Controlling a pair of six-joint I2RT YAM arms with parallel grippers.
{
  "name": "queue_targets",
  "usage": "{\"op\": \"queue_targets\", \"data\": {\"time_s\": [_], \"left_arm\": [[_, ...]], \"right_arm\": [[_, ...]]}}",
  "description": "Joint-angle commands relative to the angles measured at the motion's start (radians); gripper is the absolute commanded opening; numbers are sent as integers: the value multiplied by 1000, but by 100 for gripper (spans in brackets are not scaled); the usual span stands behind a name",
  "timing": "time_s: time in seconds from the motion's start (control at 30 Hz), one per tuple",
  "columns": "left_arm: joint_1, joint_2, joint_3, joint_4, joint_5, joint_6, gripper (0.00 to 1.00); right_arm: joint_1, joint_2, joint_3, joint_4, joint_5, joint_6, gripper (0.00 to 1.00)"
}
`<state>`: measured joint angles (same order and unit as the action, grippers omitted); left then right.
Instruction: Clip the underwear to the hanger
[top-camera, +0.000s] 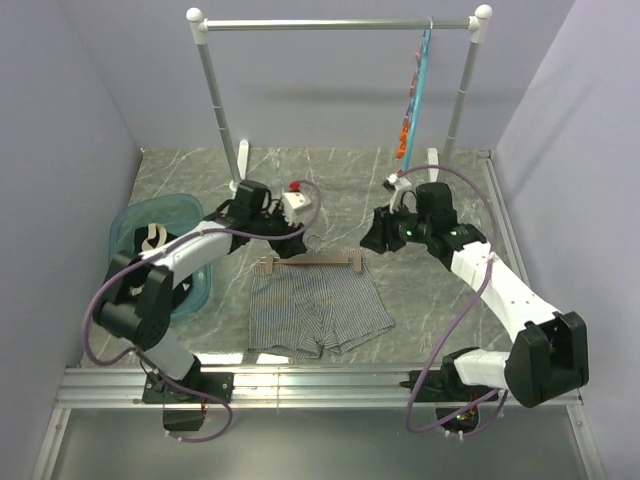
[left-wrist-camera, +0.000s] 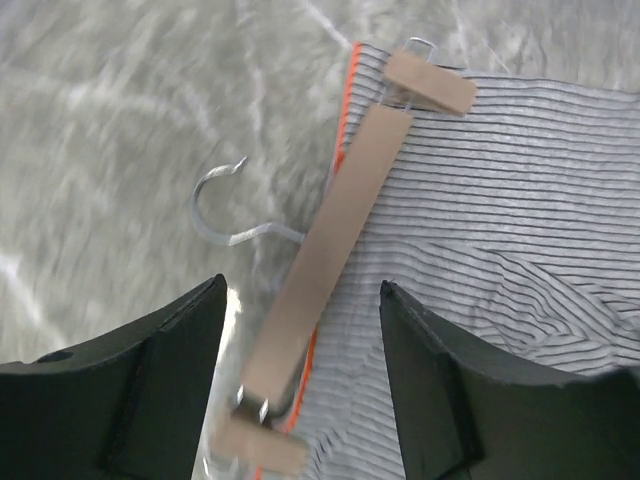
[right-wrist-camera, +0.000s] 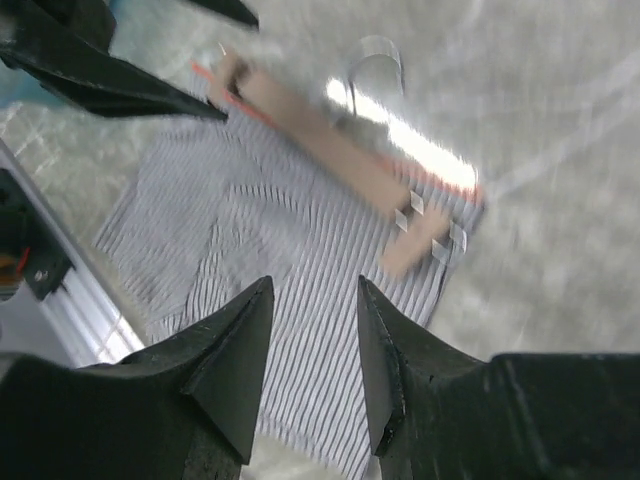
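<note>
The grey-and-white striped underwear (top-camera: 318, 310) lies flat on the table, waistband at the far side. The wooden hanger (top-camera: 312, 262) lies along that waistband, its hook pointing away. My left gripper (top-camera: 290, 240) is open and empty, hovering above the hanger's left half. In the left wrist view (left-wrist-camera: 300, 288) the bar (left-wrist-camera: 335, 225) runs between the fingers, with the hook (left-wrist-camera: 215, 205), end clips (left-wrist-camera: 430, 82) and underwear (left-wrist-camera: 500, 200). My right gripper (top-camera: 375, 240) is open above the hanger's right end. The right wrist view (right-wrist-camera: 313, 285) shows it over the underwear (right-wrist-camera: 250, 230), near the hanger (right-wrist-camera: 320, 135).
A teal basin (top-camera: 150, 225) with dark and cream clothing (top-camera: 152, 238) stands at the left. A clothes rack (top-camera: 340, 22) stands at the back with a teal hanger (top-camera: 415, 90) on it. An aluminium rail (top-camera: 320, 385) runs along the near edge.
</note>
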<state>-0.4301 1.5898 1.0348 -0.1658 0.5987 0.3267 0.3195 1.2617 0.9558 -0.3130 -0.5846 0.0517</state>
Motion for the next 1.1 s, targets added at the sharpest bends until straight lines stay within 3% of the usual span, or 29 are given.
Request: {"op": "queue_targets", "data": {"time_s": [0.0,0.23,0.63,0.8,1.07], "left_arm": [[-86,67,92,5,-25,190,67],[-185,190,165,-24,-49,376,64],[-217,254,145,11,-76,451,55],[-226,279,159,-6,-80,482,49],[-233,328,197,-31,-73,482,47]], "right_arm": [[-52,-68,-67,-78,-60,69,46],[-129,-99,-201,26,-46,160,43],[-132,53,-267,166,-112,240,37],[-157,198,-230,229,-133,304,36],[-178,283,-209,281,-161,346,38]]}}
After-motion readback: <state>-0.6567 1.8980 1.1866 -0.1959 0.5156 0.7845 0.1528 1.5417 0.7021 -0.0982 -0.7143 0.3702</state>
